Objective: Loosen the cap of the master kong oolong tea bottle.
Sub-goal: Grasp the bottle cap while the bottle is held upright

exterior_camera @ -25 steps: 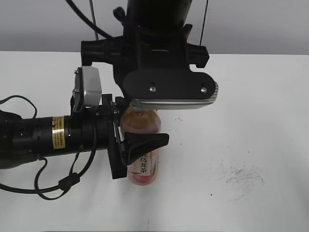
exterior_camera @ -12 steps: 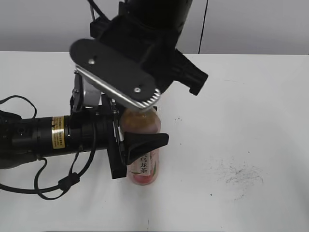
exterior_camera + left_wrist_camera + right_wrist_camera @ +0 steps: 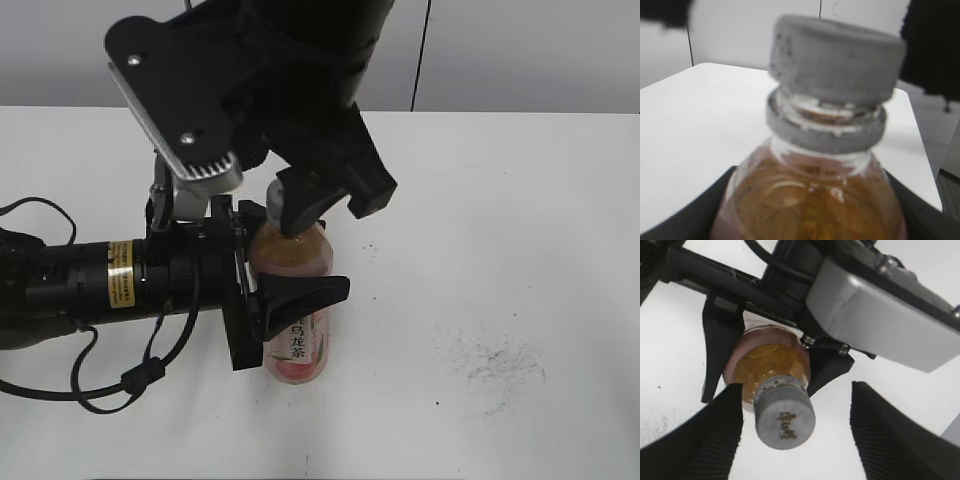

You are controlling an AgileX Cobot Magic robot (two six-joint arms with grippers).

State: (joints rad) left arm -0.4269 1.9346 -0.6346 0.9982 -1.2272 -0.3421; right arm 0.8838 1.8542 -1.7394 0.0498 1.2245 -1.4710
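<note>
The left gripper [image 3: 285, 300], reaching in from the left edge, is clamped round the bottle [image 3: 295, 310], which stands upright near the middle of the worktop [image 3: 520, 220]; the right gripper [image 3: 795, 440] hangs just above, jaws spread wide on either side of the cap [image 3: 785, 420] and apparently clear of it. If those jaws close off-centre they could slip on the small cap, or the twist could spin the bottle in the left grip; the right arm's bulk hides the cap from the front, and only faint dark smudges [image 3: 495, 365] mark the worktop to the right.
</note>
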